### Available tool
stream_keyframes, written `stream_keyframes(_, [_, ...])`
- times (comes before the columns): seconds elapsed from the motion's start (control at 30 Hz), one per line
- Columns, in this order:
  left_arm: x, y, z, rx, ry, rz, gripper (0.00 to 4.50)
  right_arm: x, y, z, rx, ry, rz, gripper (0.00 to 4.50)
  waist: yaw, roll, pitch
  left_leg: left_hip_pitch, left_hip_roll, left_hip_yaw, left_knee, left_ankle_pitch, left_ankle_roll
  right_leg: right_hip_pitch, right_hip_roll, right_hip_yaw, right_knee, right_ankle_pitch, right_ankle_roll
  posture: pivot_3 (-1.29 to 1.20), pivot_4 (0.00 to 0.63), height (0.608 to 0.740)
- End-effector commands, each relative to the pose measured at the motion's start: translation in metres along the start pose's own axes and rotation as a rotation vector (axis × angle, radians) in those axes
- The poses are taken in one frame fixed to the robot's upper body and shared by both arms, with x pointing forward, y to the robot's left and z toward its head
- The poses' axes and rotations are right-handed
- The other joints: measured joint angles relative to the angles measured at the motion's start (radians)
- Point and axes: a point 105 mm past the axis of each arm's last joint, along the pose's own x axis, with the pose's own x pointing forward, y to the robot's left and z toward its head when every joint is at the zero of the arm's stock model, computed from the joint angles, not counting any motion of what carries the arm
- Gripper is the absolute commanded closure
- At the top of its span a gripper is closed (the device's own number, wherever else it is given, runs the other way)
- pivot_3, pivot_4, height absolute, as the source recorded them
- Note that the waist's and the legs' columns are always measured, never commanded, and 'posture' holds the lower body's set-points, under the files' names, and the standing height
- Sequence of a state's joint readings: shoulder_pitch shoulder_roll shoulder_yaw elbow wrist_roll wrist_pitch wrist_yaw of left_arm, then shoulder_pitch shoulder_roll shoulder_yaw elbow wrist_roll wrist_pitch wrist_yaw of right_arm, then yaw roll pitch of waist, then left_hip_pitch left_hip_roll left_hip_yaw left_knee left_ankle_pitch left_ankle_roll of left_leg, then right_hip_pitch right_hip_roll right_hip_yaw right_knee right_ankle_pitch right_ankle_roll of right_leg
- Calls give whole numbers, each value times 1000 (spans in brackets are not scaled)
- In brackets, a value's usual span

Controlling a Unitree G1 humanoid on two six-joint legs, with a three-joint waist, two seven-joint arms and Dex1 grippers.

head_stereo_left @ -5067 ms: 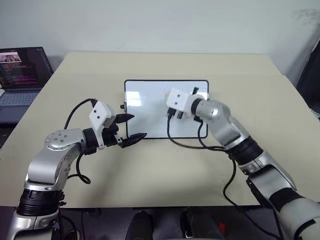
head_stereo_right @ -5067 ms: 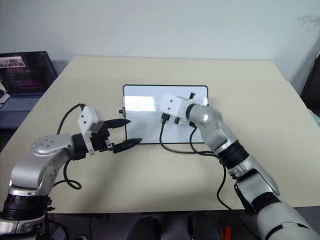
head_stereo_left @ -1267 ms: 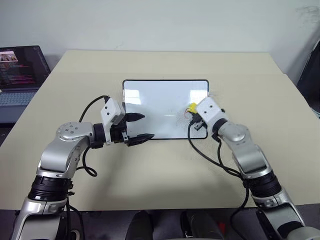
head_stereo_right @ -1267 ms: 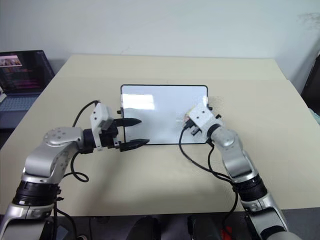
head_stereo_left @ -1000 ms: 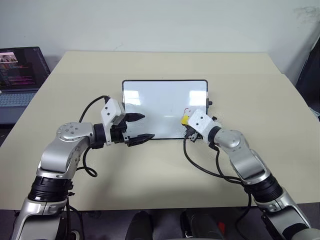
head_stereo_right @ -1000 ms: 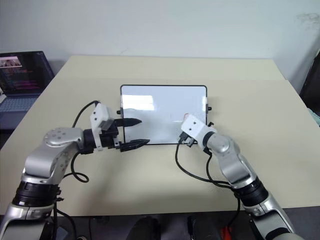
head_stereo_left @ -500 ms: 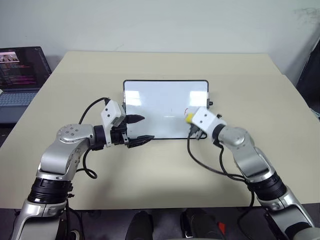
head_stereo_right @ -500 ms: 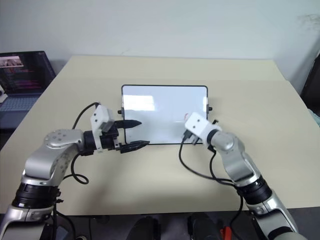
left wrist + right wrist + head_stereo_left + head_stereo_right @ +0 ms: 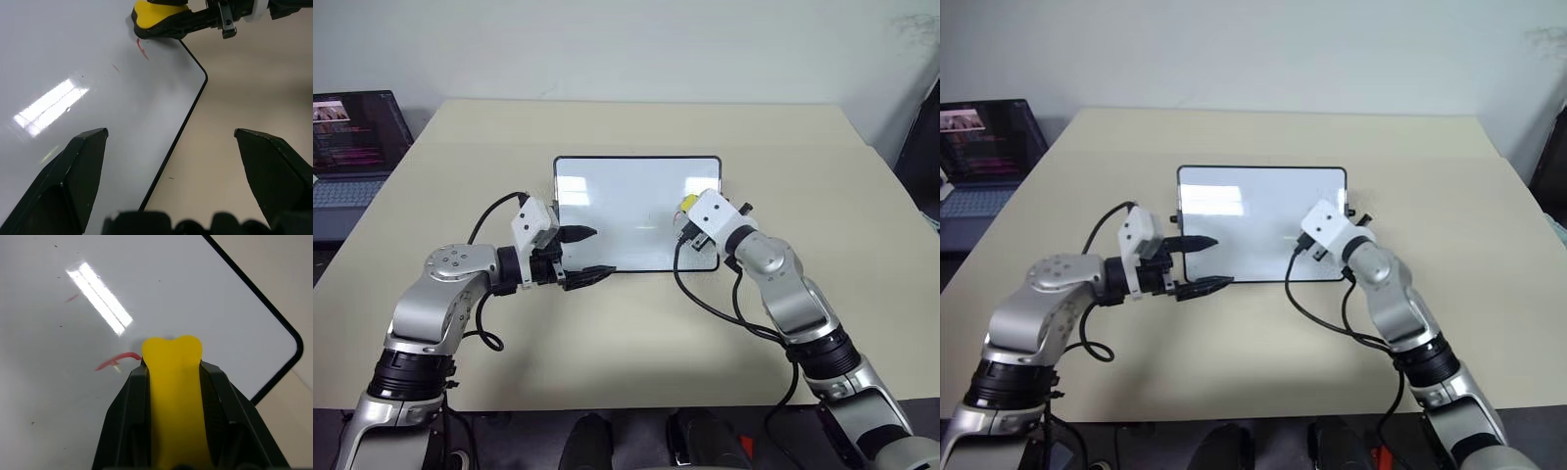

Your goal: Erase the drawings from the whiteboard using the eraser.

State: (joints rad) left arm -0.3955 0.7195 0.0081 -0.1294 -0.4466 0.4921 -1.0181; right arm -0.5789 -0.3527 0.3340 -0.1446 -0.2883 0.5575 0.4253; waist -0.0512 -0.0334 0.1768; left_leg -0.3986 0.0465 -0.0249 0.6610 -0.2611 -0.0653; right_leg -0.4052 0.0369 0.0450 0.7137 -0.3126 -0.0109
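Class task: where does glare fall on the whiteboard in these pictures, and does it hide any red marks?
Right wrist view: a bright streak on the whiteboard, above the red marks, which stay readable. Left wrist view: a glare patch away from the marks. Right eye view: a pale reflection upper left.

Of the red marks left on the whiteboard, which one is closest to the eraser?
The curved red stroke right beside the yellow eraser tip. The other, a short faint red dash, lies farther off on the whiteboard, past the bright glare streak.
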Motion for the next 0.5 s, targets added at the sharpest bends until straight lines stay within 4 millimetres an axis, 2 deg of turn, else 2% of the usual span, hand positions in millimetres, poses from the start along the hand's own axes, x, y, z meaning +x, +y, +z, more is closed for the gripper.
stream_keyframes(0.03, [-4, -2, 13, 46, -32, 2, 0, -4, 34, 0, -8, 12, 199, 3502, -1, 0, 0, 0, 0, 0, 0, 0, 0, 0, 0, 0, 0, 0, 0, 0, 150, 740])
stream_keyframes(0.1, [-4, -2, 13, 46, -33, 3, 0, -4, 36, -3, -13, 26, 208, 3502, -1, 0, 0, 0, 0, 0, 0, 0, 0, 0, 0, -1, 0, 0, 0, 0, 150, 740])
stream_keyframes(0.17, [-4, -2, 12, 46, -32, 3, 0, -3, 29, -3, -18, 29, 168, 3502, -1, 0, 0, 0, 0, 0, 0, 0, 0, 0, 0, -1, 1, 0, 0, 0, 150, 740])
stream_keyframes(0.23, [-4, -2, 12, 45, -32, 2, 0, 3, 0, 3, -34, 10, 15, 3502, -1, 0, 0, 1, 0, 0, 1, 0, 0, 0, 0, -1, 1, 0, 0, 0, 150, 740])
stream_keyframes(0.3, [-4, -2, 12, 43, -31, 1, 0, 5, -18, 7, -42, -3, -76, 3502, -1, 0, 0, 1, 0, 0, 1, 0, 0, 0, 0, 0, 2, 0, 1, 0, 150, 740])
stream_keyframes(0.47, [-4, -3, 12, 42, -31, 0, 0, 6, -17, 6, -40, -3, -64, 3502, 1, 0, 0, 0, 0, 0, 1, 0, 0, 0, 0, -1, 1, 0, 0, 0, 150, 740])
stream_keyframes(0.5, [-4, -3, 12, 41, -31, 1, 0, 6, -12, 3, -34, 9, -33, 3502, 1, 0, 0, 0, 0, 0, 1, 0, 0, 0, 0, -1, 1, 0, 0, 0, 150, 740])
